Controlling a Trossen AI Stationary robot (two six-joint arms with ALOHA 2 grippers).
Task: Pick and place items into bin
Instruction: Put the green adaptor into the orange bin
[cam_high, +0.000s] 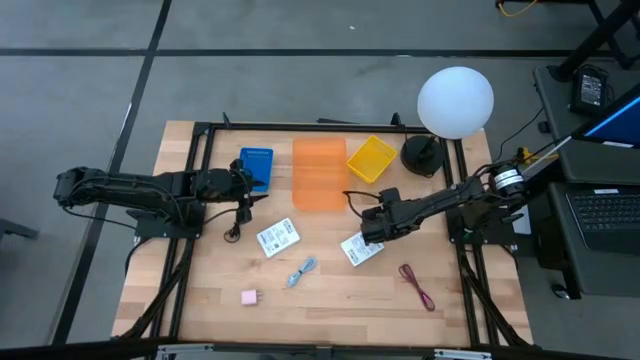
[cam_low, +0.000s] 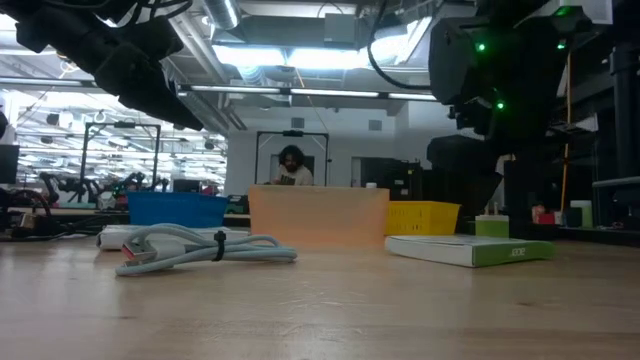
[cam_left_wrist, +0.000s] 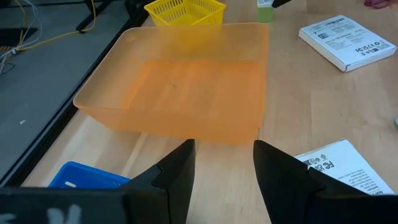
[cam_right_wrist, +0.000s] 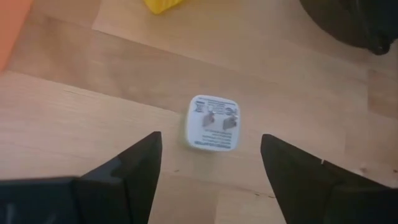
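I have the right gripper (cam_right_wrist: 209, 149) above the small white plug (cam_right_wrist: 212, 122), which lies flat on the tabletop (cam_right_wrist: 93, 124) near the yellow basket (cam_high: 371, 158). The jaws are wide open, one on each side of the plug, and they hold nothing.

To do this step well, I think I should first center the plug between the jaws, then go straight down and close on its two flat sides, not on the corners. The plug is small and smooth, so it may slip or turn if I close too high. After that I lift it and carry it to the orange bin (cam_high: 318, 175).

The left gripper (cam_left_wrist: 224, 149) waits near the blue bin (cam_high: 256, 168), with its jaws apart and empty, facing the orange bin.

From above, the right arm covers the plug, so I have only the wrist camera to guide me. The jaws are a short way over the wood. The task also does not say which bin is meant.
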